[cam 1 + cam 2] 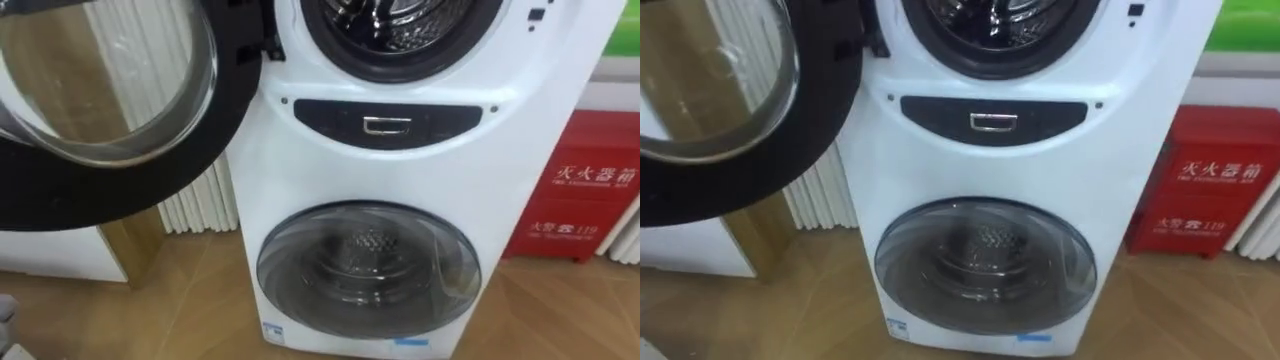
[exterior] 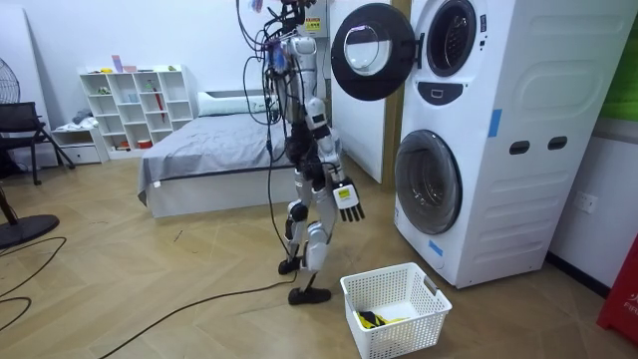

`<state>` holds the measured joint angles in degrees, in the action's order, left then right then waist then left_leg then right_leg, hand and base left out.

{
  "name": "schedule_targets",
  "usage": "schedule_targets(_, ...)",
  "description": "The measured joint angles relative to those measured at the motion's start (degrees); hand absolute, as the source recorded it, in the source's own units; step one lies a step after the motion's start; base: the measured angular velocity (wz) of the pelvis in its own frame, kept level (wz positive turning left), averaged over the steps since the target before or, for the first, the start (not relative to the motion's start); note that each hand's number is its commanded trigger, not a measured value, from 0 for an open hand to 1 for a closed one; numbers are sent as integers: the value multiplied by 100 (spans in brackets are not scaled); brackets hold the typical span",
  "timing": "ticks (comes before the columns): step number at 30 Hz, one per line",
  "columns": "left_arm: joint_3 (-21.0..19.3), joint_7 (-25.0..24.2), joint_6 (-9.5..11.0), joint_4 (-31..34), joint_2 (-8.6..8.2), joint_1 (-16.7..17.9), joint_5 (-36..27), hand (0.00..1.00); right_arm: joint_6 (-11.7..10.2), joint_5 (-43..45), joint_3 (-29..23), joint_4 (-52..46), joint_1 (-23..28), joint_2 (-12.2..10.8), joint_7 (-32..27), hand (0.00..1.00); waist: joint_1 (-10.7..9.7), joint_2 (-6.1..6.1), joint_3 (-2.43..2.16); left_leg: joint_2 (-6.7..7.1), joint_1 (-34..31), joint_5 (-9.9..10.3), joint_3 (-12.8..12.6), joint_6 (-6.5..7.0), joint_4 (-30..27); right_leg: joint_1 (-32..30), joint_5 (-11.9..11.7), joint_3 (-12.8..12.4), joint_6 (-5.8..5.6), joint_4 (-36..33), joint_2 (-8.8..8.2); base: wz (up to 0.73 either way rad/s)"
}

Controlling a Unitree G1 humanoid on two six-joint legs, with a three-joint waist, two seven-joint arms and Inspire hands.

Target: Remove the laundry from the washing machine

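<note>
The robot stands in front of the stacked washing machine [image 1: 400,170], facing its open upper drum [image 1: 400,25]. The right hand [image 2: 346,199] hangs low in front of the machine with its fingers straight and holding nothing.

No clothes are visible in the part of the drum that is in sight, and the rest of it cannot be judged. A yellow and dark item [image 2: 371,319] lies in the white basket [image 2: 419,334] on the floor in front of the machine.

The step in hand looks like a reach into the drum. To do it well, the hand should probably rise past the round door [image 1: 100,100], which is swung out to the machine's left, and go in over the dark rim.

The drum is ribbed, shiny metal. The door is clear, bulging glass in a black ring. The basket is slotted plastic.
</note>
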<state>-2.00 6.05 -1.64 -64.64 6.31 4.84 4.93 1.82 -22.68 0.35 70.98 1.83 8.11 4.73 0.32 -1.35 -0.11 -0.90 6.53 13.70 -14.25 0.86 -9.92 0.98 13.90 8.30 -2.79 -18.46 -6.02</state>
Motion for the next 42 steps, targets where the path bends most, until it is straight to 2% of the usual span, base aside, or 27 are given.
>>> schedule_targets(2,-12,4,61,-11,7,-4,-119,0,-56,49,105,69,-4,-3,49,0,5,6,-10,-77,-29,-52,-100,-61,-5,113,-187,-17,110,455,155,-29)
schedule_targets(5,-5,4,201,-76,2,-8,-320,0,-141,110,210,191,-12,4,100,0,38,-11,-24,-171,3,-76,-141,-105,-4,148,-264,-93,180,599,264,-20)
schedule_targets(8,-26,1,210,-139,-8,14,-318,0,-163,430,361,225,-3,-9,99,0,156,-51,-6,-242,-7,-54,-120,-160,-33,135,-309,-190,240,686,359,-21)
schedule_targets(10,-124,-7,213,-123,-34,27,-327,0,-175,507,360,214,-3,-9,102,0,180,-52,7,-256,-15,-48,-31,-170,-40,133,-315,-204,252,704,381,-7)
schedule_targets(12,-119,-11,241,-112,-49,28,-392,0,-232,521,389,205,-14,-10,103,0,179,-68,-10,-251,-50,-48,65,-170,-42,120,-318,-225,257,740,392,0)
schedule_targets(16,-119,-30,253,-132,-40,58,-846,0,-256,594,404,212,-40,-13,103,0,167,-56,-1,-239,-80,-48,338,-170,-46,133,-348,-237,261,776,410,-2)
schedule_targets(17,-117,-31,253,-168,-34,57,-1043,0,-255,562,404,212,-42,-12,92,0,165,-62,15,-239,-64,-48,370,-170,-40,161,-349,-229,262,784,414,0)
schedule_targets(19,-119,-40,252,-190,-35,78,-1239,0,-255,494,398,211,-43,-12,68,0,161,-60,71,-242,23,-48,362,-170,-6,233,-349,-219,262,789,419,0)
schedule_targets(21,-145,-47,252,-188,-35,97,-1352,0,-259,492,317,201,-49,-11,40,0,161,-56,75,-242,24,-48,362,-170,36,225,-349,-207,262,793,420,0)
schedule_targets(25,-508,-47,252,-192,8,121,-1449,0,-338,550,-73,183,-10,-8,17,0,144,-41,81,-236,27,-48,359,-170,50,215,-353,-199,256,800,411,-1)
schedule_targets(28,-898,-61,252,-191,146,112,-1441,0,-403,736,-396,124,9,26,35,0,148,9,84,-238,93,-48,342,-170,49,245,-353,-279,256,792,424,-11)
schedule_targets(30,-1183,-105,244,-179,241,62,-1569,0,-444,753,-579,113,55,99,75,0,121,117,63,-235,120,-48,344,-170,47,289,-358,-287,251,798,424,-1)
schedule_targets(31,-1330,-130,240,-152,341,-38,-1642,0,-445,750,-684,32,159,163,101,0,119,163,38,-233,122,-47,342,-170,48,291,-358,-256,250,791,418,8)
schedule_targets(33,-1508,-132,237,-64,561,-203,-1746,0,-441,758,-821,6,203,242,139,0,149,243,39,-235,122,-47,330,-170,52,279,-358,-279,250,790,422,0)
schedule_targets(35,-1795,-113,238,-64,854,-458,-2145,0,-444,793,-1065,-79,339,349,171,0,141,350,16,-231,148,-47,320,-170,68,279,-360,-312,246,780,425,-6)
schedule_targets(36,-1826,-104,240,-61,922,-510,-2256,0,-446,795,-1074,-119,386,375,166,0,143,389,19,-230,169,-47,306,-170,74,286,-362,-337,244,775,428,-12)
schedule_targets(38,-1966,-62,233,-11,1186,-698,-2635,0,-429,909,-1077,-136,483,466,172,0,134,507,-1,-228,187,-47,255,-170,78,270,-365,-372,242,770,429,-12)
schedule_targets(42,-1967,6,240,382,1572,-978,-2935,0,-422,949,-1064,-130,507,505,244,0,111,526,-10,-230,187,-48,204,-170,70,231,-367,-411,245,739,434,-7)
